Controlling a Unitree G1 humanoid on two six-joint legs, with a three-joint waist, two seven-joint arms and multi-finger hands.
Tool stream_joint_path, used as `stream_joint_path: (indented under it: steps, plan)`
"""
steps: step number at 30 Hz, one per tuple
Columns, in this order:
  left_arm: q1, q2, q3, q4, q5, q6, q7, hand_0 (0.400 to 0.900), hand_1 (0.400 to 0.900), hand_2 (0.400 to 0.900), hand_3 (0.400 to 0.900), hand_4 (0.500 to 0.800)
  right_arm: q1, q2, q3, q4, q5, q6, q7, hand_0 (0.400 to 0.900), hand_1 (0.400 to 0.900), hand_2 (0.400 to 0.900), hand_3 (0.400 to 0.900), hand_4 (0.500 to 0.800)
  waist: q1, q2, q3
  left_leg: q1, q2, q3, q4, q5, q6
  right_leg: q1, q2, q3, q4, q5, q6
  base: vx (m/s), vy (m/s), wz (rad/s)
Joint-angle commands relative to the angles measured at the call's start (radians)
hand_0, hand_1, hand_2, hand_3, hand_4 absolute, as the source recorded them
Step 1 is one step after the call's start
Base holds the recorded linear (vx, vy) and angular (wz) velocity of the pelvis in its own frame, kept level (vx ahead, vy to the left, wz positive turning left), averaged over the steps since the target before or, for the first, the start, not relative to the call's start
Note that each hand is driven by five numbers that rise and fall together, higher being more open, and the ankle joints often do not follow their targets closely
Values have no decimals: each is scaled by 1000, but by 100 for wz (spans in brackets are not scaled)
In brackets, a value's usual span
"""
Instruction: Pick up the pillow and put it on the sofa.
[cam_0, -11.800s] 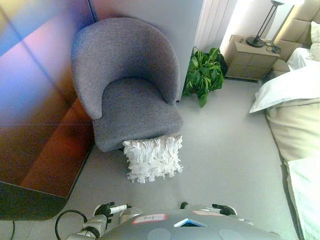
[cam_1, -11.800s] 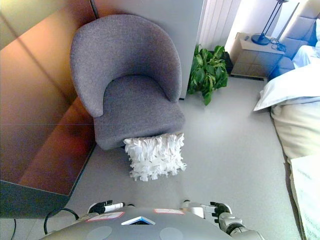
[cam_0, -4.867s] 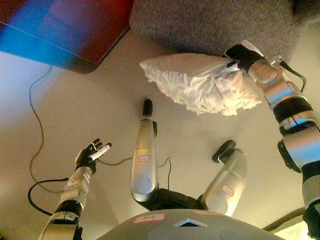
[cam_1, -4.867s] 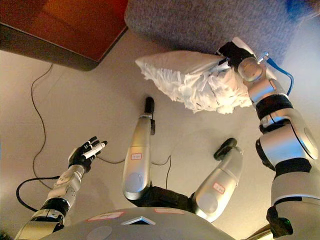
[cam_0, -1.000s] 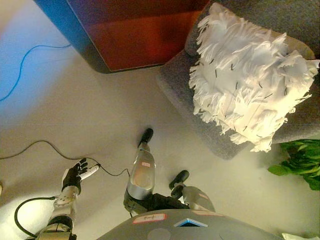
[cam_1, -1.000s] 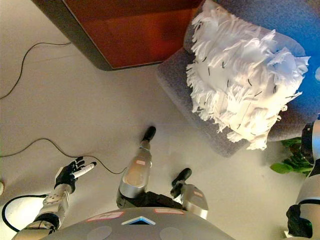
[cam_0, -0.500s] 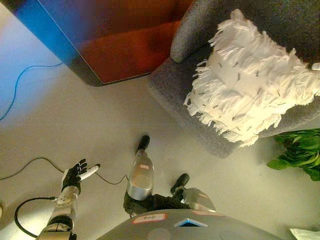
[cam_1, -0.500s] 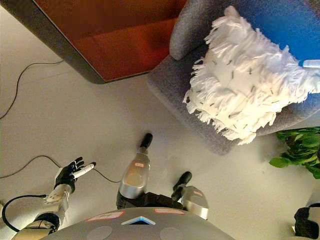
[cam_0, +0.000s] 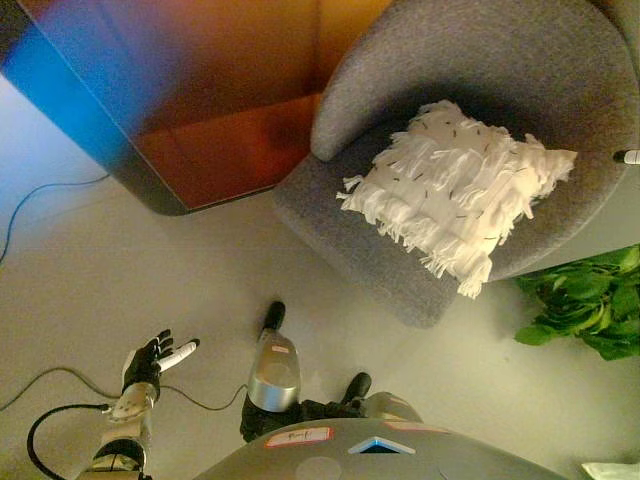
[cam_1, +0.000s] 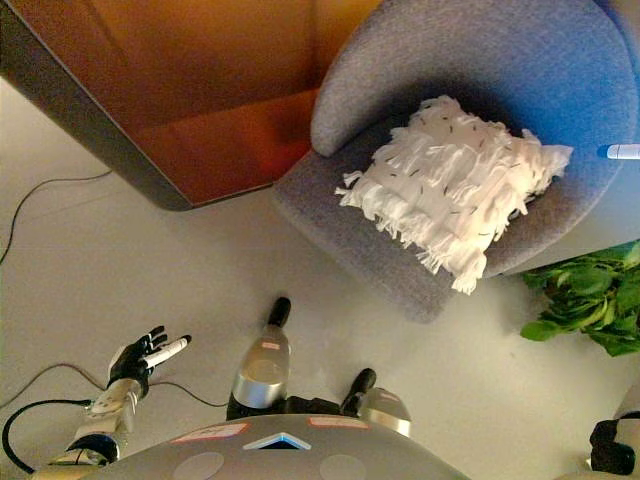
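Observation:
The white fringed pillow (cam_0: 462, 192) lies flat on the seat of the grey tub armchair (cam_0: 520, 60), one corner reaching the seat's right edge. Nothing holds it. Of my right hand (cam_1: 620, 152) only one straight dark-tipped white finger shows, at the right edge beside the chair's arm and a little apart from the pillow. My left hand (cam_0: 150, 358) hangs low at the lower left above the floor, far from the chair, fingers spread and holding nothing.
A reddish-brown wooden panel with a dark edge (cam_0: 190, 110) stands left of the chair. A green leafy plant (cam_0: 585, 310) grows on the floor at the chair's right. Pale carpet (cam_0: 140, 270) stretches between me and the chair.
The whole picture has shifted, so the camera moved. The pillow has settled lower and flatter onto the chair seat. My right arm has moved up and out to the right edge.

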Motion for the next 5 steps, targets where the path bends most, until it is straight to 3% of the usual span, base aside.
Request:
stream_joint_path:
  steps: [1,5]
  plan:
    - [58,22,-23,10,11,-21,11,900,900,900,900,800,21,-130,52,-202,45,-131,-11,900,900,900,900,800,-16,-4,-105,17,32,15,-35,-6,-9,-9,5,40,106,-74,-48,-52,75,-21]
    - [34,0,-19,16,9,13,32,900,900,900,900,800,166,-84,-18,-357,127,-188,-15,900,900,900,900,800,-60,-9,-124,54,32,48,-43,-22,0,-14,-4,70,103,-61,-39,-39,76,-22]
